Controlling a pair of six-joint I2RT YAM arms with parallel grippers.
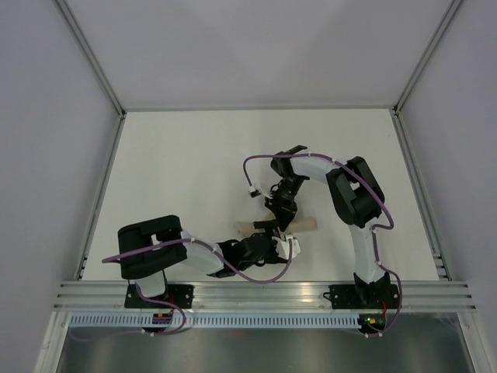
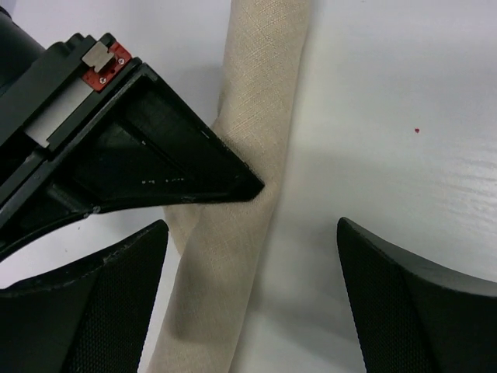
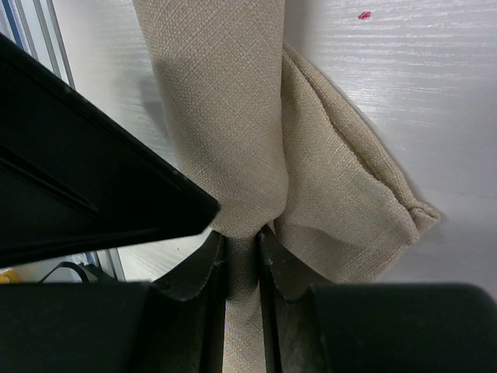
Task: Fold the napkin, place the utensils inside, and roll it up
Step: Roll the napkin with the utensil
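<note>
Over on the left, the left tool (image 2: 252, 229) hangs just above the tabletop (image 1: 194, 171) with its jaws spread wide, released and gripping nothing. Its two black, fine-textured fingers (image 2: 85, 311) stand either side of the napkin (image 2: 264, 78), one close beside the cloth and the other well apart from it.

The napkin lies near the front edge of the tabletop, between the two arms. It is a slim tan-beige tube, matte, with a plain woven grain that shows clearly up close. From the left wrist view it runs as one long roll, slightly bent where a black wedge-shaped finger presses against its side. What is wrapped inside cannot be seen.

Moving right, the roll is less tidy. From the right wrist view a loose folded corner with a stitched hem bulges out beside the main tube, soft and puffy and resting on the white tabletop. A tiny red speck (image 3: 363, 15) sits on the surface beyond it.

And on the right, the right tool (image 3: 242, 252) comes down from above, clenched on the napkin. Its dark fingers (image 3: 206, 287) pinch the cloth into a narrow waist between them.
</note>
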